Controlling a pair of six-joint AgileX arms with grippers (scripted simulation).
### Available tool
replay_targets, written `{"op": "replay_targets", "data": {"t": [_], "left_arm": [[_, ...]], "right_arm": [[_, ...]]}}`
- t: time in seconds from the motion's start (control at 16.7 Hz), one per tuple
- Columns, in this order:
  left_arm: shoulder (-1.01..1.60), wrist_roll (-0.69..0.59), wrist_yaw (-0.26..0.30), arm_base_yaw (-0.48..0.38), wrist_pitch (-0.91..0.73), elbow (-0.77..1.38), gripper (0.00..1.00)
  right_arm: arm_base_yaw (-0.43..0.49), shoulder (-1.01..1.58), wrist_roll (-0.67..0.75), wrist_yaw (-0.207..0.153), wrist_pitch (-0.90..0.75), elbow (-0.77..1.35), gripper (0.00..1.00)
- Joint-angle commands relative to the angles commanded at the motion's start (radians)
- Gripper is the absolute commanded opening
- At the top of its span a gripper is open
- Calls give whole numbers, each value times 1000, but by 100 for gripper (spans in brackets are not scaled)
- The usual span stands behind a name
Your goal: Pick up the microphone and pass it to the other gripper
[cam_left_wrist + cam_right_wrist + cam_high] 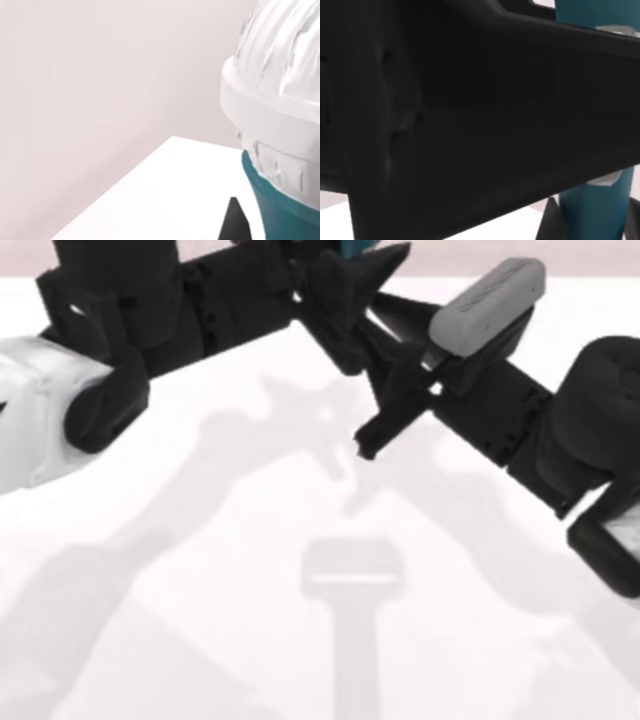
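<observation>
Top view: both arms met high over the far edge of the surface (250, 540). The microphone (352, 246) sat between them; neither the left tool (345, 300) nor the right tool (385, 425) showed its grip clearly.

Both arms reach high toward the table's far middle, left gripper (352, 280) and right gripper (385, 405) nearly touching
</observation>
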Motion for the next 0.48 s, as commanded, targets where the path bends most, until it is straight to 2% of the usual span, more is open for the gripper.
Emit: {"op": "replay_targets", "data": {"t": [0.18, 0.48], "left_arm": [[0, 0, 0, 0, 0, 0, 0], [0, 0, 0, 0, 0, 0, 0]], "right_arm": [[0, 0, 0, 0, 0, 0, 0], [0, 0, 0, 0, 0, 0, 38]]}}
